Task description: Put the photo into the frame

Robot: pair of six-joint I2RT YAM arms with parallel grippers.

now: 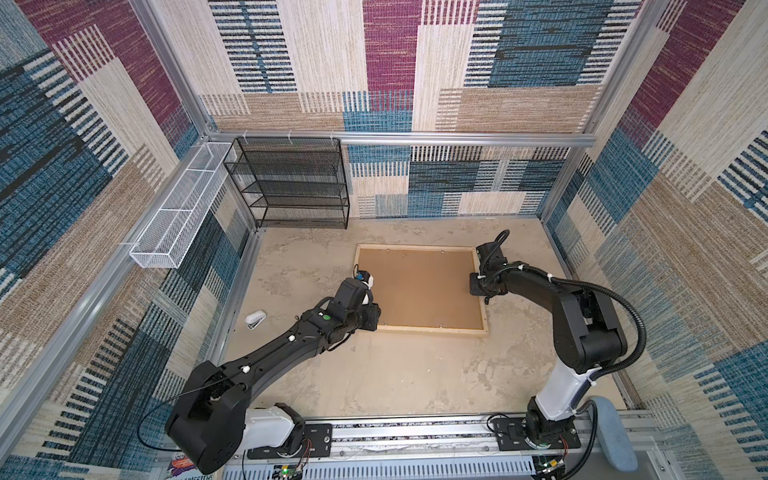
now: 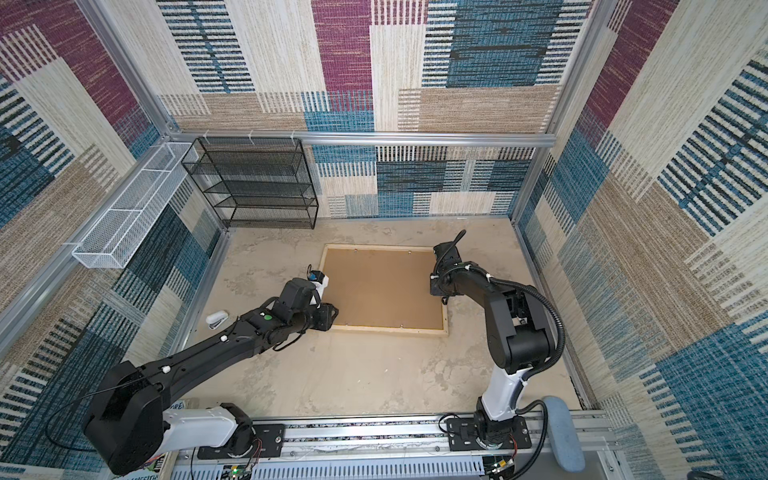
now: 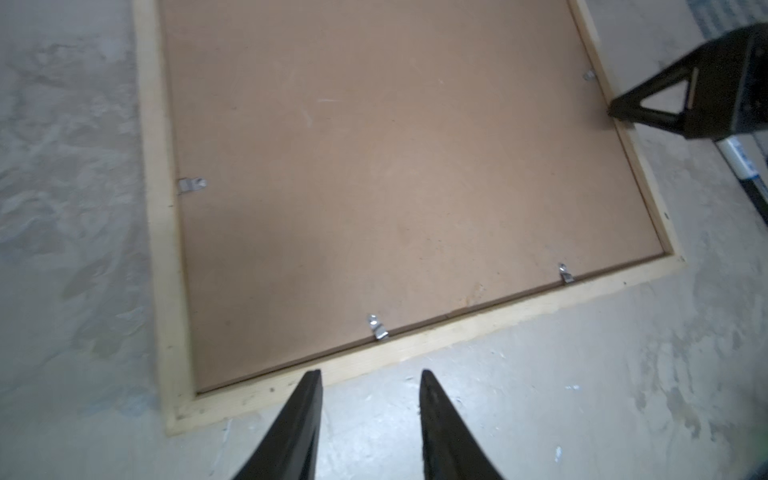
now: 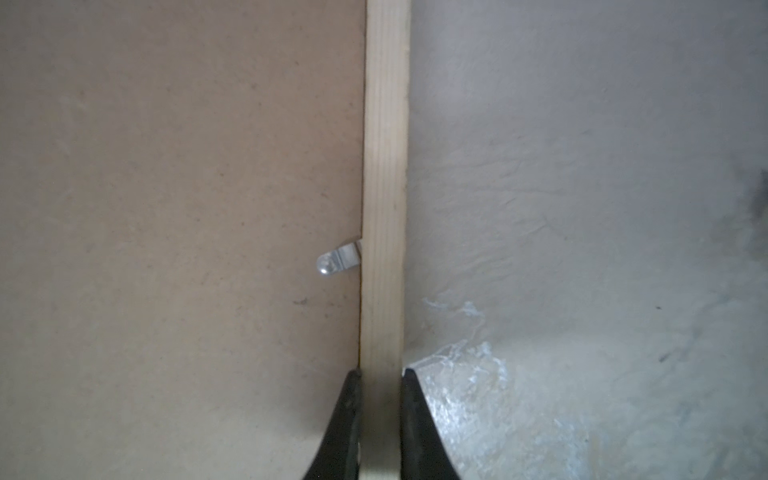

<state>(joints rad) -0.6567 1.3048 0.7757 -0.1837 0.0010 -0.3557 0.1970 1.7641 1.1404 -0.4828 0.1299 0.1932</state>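
You cannot see beneath the backing board point(image 1: 419, 286): it fills the frame point(image 1: 436, 329), hiding whatever lies under it. In both top views the left arm point(image 1: 291, 345) covers the frame's near left corner, and the left end effector point(image 3: 371, 376) and right end effector point(image 4: 380, 374) are largely hidden under their own wrists. The right wrist view's clip point(image 4: 338, 257) is blurred, and the small white object point(image 1: 253, 321) by the left wall is a stapler.
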